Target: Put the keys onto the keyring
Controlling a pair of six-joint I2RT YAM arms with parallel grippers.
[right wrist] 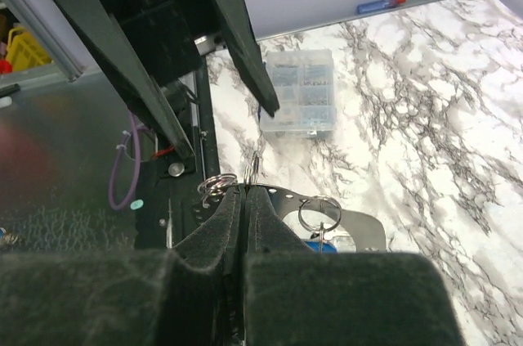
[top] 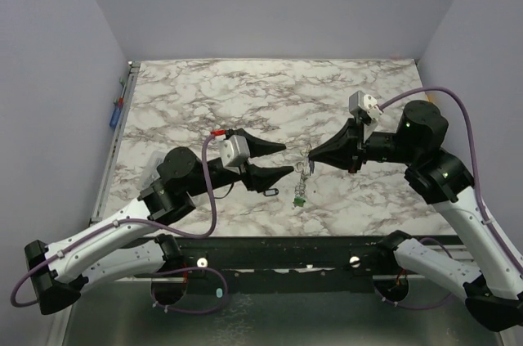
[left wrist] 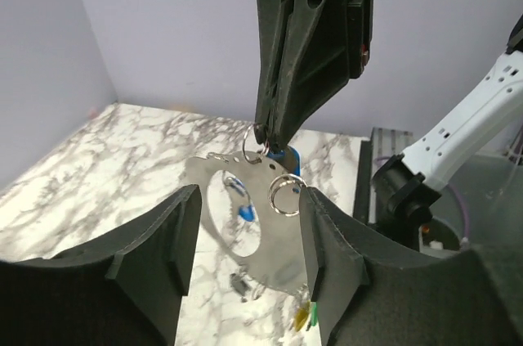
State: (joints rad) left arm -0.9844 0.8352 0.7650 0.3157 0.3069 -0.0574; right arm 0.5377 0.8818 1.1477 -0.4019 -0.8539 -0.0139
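My right gripper (top: pixel 311 157) is shut on the top edge of the keyring (left wrist: pixel 282 240), a silvery flat metal loop with a large hole, which hangs above the table. Small split rings (left wrist: pixel 286 195) hang from its rim. Keys dangle from it: a blue one (left wrist: pixel 243 213) shows through the hole, and yellow and green ones (left wrist: pixel 304 313) hang at the bottom. In the top view a green key (top: pixel 301 198) hangs lowest. My left gripper (left wrist: pixel 249 207) is open, its fingers (left wrist: pixel 176 231) flanking the keyring without pinching it. The right wrist view shows my shut right gripper (right wrist: pixel 243 189) and the keyring (right wrist: pixel 359 227).
A small black oval ring (top: pixel 272 192) lies on the marble table (top: pixel 245 92) under the left gripper. A clear compartment box (right wrist: pixel 298 92) sits near the table's near edge. A blue-handled tool (top: pixel 115 117) lies along the left wall rail.
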